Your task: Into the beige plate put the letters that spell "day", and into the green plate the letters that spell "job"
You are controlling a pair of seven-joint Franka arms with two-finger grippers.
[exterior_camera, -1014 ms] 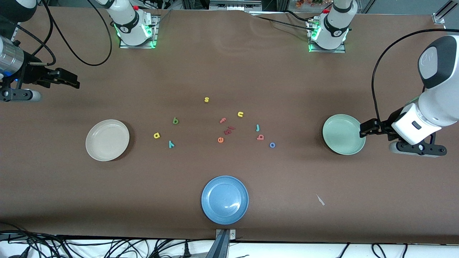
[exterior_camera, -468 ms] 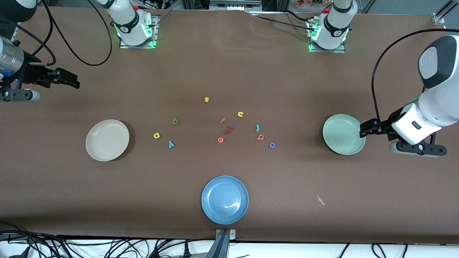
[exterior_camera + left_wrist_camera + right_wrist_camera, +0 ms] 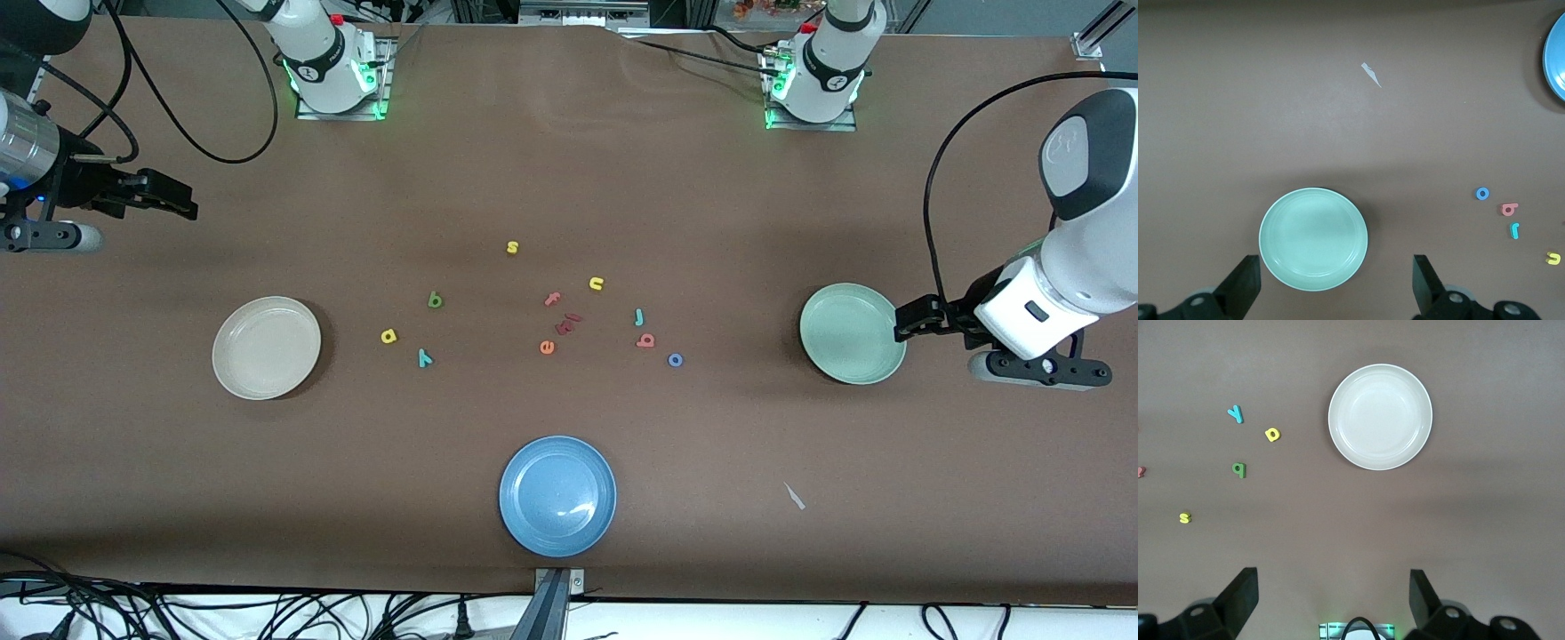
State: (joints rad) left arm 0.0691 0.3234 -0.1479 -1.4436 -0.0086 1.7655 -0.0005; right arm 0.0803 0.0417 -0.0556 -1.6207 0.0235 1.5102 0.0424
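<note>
The beige plate (image 3: 267, 347) (image 3: 1380, 417) lies empty toward the right arm's end. Near it on the table are the green "d" (image 3: 435, 300) (image 3: 1238, 469), yellow "a" (image 3: 388, 336) (image 3: 1272, 435) and teal "y" (image 3: 425, 357) (image 3: 1236, 414). The green plate (image 3: 852, 333) (image 3: 1313, 239) lies empty toward the left arm's end. The teal "j" (image 3: 638, 316) (image 3: 1515, 230), red-pink "b" (image 3: 645, 340) (image 3: 1509, 209) and blue "o" (image 3: 675, 359) (image 3: 1482, 193) lie close together beside it. My left gripper (image 3: 907, 320) (image 3: 1336, 287) hangs open over that plate's edge. My right gripper (image 3: 182, 200) (image 3: 1331, 600) hangs open over bare table.
A blue plate (image 3: 557, 495) sits near the front edge. Mid-table lie a yellow "s" (image 3: 512, 247), a yellow "n" (image 3: 596, 284), a pinkish "f" (image 3: 553, 299), an orange "e" (image 3: 547, 347) and dark red bits (image 3: 567, 324). A white scrap (image 3: 794, 496) lies nearer the camera than the green plate.
The left arm has drifted very slightly toward its own end of the table. The right arm, the letters and the plates have not moved.
</note>
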